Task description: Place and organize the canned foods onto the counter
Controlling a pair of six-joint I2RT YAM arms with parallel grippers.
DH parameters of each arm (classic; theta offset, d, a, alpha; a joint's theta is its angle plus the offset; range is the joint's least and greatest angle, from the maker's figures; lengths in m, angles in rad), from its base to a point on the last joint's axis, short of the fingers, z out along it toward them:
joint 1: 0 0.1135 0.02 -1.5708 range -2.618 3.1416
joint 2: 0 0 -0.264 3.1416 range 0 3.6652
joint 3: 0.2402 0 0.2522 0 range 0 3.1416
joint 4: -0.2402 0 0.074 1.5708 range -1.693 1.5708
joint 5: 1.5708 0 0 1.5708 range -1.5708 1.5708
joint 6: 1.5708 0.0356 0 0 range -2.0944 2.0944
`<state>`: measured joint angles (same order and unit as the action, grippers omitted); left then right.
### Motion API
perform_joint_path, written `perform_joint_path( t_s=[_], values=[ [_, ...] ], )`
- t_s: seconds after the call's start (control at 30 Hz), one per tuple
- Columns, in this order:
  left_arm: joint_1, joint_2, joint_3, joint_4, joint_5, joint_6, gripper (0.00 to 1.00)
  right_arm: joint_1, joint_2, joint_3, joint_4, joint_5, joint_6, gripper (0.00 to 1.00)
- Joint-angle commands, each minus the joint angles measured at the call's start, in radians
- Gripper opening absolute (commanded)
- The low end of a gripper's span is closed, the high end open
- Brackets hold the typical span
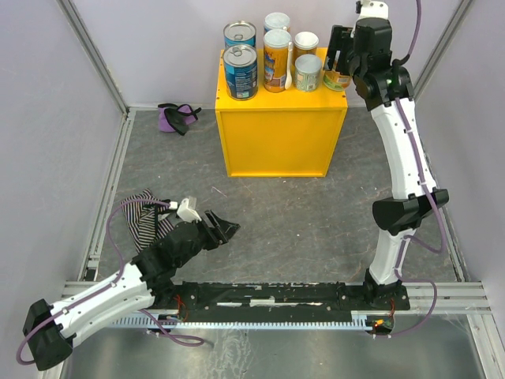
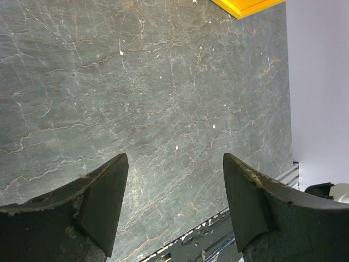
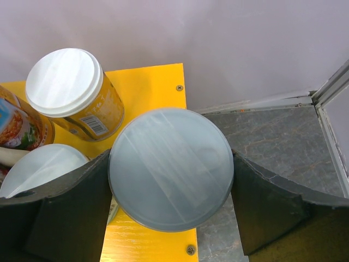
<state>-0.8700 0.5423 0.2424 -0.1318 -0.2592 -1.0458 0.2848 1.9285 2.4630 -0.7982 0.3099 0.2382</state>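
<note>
Now | step: placing clear-lidded can (image 3: 172, 169) at 3 o'clock edge of yellow worktop (image 1: 276, 134), beside other cans (image 1: 278, 59) | right jaws: wide, apparently clamped on its lid rim | left jaws: parted, empty, low at 7 o'clock | next: confirm can seated, release, lift straight up.

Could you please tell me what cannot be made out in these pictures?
The clear-lidded can: right wrist view shows only its lid; from above the right claw hides most, so label and footing on the counter are unknown.
The rear blue can: top view, the front blue can hides its label.
The striped cloth: top view, the left arm covers part.
</note>
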Motion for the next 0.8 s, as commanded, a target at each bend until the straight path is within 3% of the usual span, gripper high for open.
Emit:
perform_joint_path(
  t_s=[0.0, 0.77],
  values=[
    [0.006, 0.016, 0.048, 0.041, 0.007, 0.055, 0.77, -0.007, 0.01, 0.063, 0.126, -0.025, 0.003, 0.01],
    [0.007, -0.009, 0.026, 0.042, 0.003, 0.051, 0.77, -0.007, 0.067, 0.094, 0.168, -0.079, 0.003, 0.01]
  ],
)
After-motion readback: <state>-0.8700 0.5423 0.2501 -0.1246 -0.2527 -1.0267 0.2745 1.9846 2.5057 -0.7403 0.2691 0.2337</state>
